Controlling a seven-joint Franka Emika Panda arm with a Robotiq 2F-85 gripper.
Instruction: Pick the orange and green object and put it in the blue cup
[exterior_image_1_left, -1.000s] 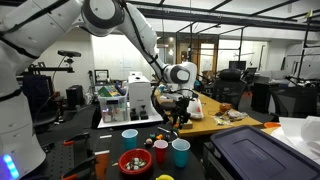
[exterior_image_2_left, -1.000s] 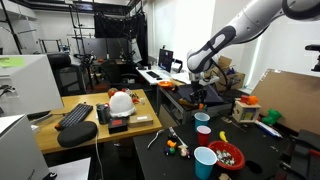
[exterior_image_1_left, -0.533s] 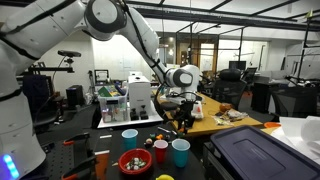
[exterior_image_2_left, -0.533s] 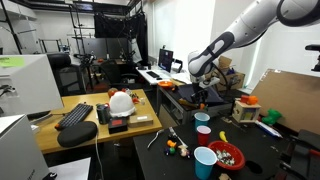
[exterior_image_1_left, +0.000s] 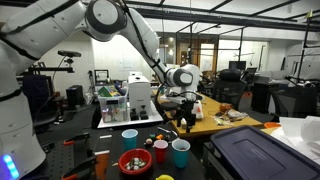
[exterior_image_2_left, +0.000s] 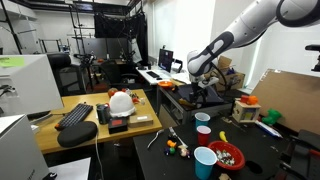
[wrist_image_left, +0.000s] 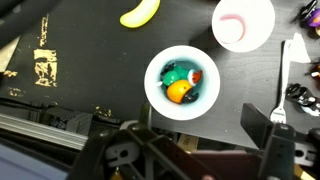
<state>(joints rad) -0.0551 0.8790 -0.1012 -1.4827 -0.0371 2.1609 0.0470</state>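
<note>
**Entry: orange and green object (wrist_image_left: 181, 88).** It is found inside the blue cup (wrist_image_left: 181, 82), lying on the cup's bottom with its orange part toward the lower side of the wrist view and its green part beside it. It is touched by nothing but the cup. The placing step is judged done.

**Entry: blue cup.** It is set upright on the dark table (wrist_image_left: 90, 60), directly below the wrist camera. In an exterior view it (exterior_image_2_left: 203, 119) is seen under the arm's end. A pink-lined cup (wrist_image_left: 243, 22) stands just beside it, and a yellow piece (wrist_image_left: 140, 12) and a fork (wrist_image_left: 284, 80) lie nearby.

**Entry: gripper (wrist_image_left: 200, 150).** It is held above the cup, clear of the rim, a position judged to suit a release straight down. Its fingers (wrist_image_left: 281, 140) are spread wide. Nothing is held between them and nothing is touched.
</note>
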